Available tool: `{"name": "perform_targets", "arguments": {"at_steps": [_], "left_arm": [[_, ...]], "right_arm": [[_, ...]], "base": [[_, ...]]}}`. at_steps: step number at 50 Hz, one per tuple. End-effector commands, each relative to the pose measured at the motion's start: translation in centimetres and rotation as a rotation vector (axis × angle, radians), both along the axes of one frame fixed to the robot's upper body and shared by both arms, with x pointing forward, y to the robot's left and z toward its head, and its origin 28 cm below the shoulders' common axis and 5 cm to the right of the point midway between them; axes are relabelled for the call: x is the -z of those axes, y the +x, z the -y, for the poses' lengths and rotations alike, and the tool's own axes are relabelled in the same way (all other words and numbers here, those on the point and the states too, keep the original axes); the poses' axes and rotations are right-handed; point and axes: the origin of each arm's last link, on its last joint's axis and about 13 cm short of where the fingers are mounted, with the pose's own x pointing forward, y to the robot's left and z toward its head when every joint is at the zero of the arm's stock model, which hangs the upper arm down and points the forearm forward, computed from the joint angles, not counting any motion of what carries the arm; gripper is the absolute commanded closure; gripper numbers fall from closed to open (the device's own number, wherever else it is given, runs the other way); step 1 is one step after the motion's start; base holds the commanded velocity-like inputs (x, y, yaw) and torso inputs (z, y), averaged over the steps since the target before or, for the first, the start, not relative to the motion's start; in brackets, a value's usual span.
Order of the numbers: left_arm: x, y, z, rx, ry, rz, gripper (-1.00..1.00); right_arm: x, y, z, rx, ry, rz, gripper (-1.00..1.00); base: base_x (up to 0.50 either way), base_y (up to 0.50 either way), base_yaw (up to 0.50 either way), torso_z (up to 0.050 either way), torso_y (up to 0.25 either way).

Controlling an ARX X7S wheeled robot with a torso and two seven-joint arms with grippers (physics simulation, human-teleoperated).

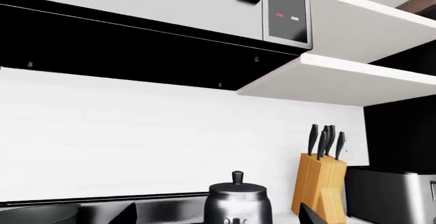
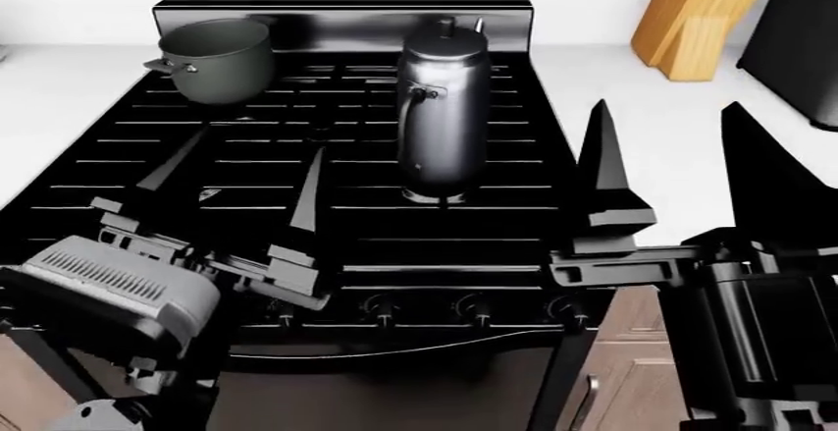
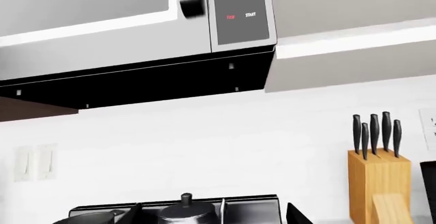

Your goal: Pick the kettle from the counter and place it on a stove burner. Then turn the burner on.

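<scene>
Left wrist view: the kettle (image 1: 239, 201) was seen upright on the stove against the white wall, lid knob on top. A knife block (image 1: 319, 183) with 4 dark handles and 1 toaster (image 1: 391, 193) were seen beside it, under the microwave (image 1: 272, 9). Finger spread could not be told here.

Head view: the kettle (image 2: 442, 107) was found already standing on the grate bars over a stove burner (image 2: 439, 193) at the stove's right side, off the counter (image 2: 681, 127). 1 dark pot (image 2: 216, 58) was seen on the back left. The left gripper (image 2: 242, 190) was held wide and empty over the front left grates; the right gripper (image 2: 688, 171) was held wide and empty over the counter, right of the stove. 4 knobs (image 2: 419, 308) were counted along the front edge, partly hidden by the arms.

Right wrist view: the kettle lid (image 3: 185, 206), pot rim and knife block (image 3: 378, 183), here with 5 handles, were seen below the microwave.

Step judged: placing done, burner not yet turned on. Next, 1 gripper would need to be lowered to the front knob matching the kettle's burner, closed on it and twisted.
</scene>
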Motion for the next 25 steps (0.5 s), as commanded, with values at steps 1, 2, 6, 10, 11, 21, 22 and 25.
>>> {"name": "perform_targets", "arguments": {"at_steps": [1,2,6,10,11,21,22,25], "left_arm": [[-0.01,0.14,0.03,-0.014,-0.009,-0.01,-1.0],[-0.01,0.16,0.06,-0.017,-0.008,-0.011,-1.0],[0.03,0.24,0.19,-0.036,-0.001,-0.019,-1.0],[0.01,0.16,0.43,-0.045,0.012,-0.021,-1.0],[-0.01,0.13,0.48,-0.045,0.013,-0.02,-1.0],[-0.22,0.1,0.56,-0.086,0.018,-0.001,-1.0],[-0.24,0.1,0.56,-0.093,0.019,0.0,-1.0],[-0.31,0.08,0.56,-0.11,0.023,0.005,-1.0]], "right_arm": [[0.04,0.08,-0.05,0.008,-0.011,-0.008,-1.0],[0.04,0.06,-0.04,0.008,-0.011,-0.008,-1.0],[0.04,0.03,-0.05,-0.007,-0.008,-0.01,-1.0],[0.06,-0.18,-0.01,-0.024,0.01,0.018,-1.0],[0.04,-0.19,0.03,-0.025,0.014,0.02,-1.0],[0.09,-0.07,0.23,-0.025,0.027,0.029,-1.0],[0.1,-0.06,0.24,-0.025,0.027,0.03,-1.0],[0.12,-0.07,0.26,-0.026,0.028,0.032,-1.0]], "base": [[-0.5,0.26,0.0,0.0,0.0],[-0.5,0.25,0.0,0.0,0.0],[-0.5,0.16,0.0,0.0,0.0],[-0.25,-0.03,0.0,0.0,0.0],[0.0,0.0,0.0,0.0,0.0],[0.0,0.0,0.0,0.0,0.0],[0.0,0.0,0.0,0.0,0.0],[0.0,0.0,0.0,0.0,0.0]]}}
